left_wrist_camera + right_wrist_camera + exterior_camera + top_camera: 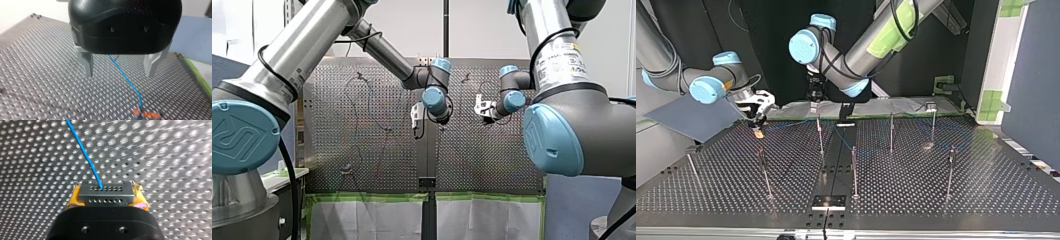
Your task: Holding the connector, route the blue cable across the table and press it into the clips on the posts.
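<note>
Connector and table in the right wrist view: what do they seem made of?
The connector looks like matte grey metal, possibly plastic: flat faces, two rows of small holes. The table looks like bare shiny metal: perforated, glinting around each hole.

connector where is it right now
The connector is clamped in my right gripper at the top view's left, the blue cable leaving it.

Blue cable (83, 151), grey connector (105, 194) with rows of dark dots, yellow pads (72, 200), silver perforated table (165, 157).
</note>
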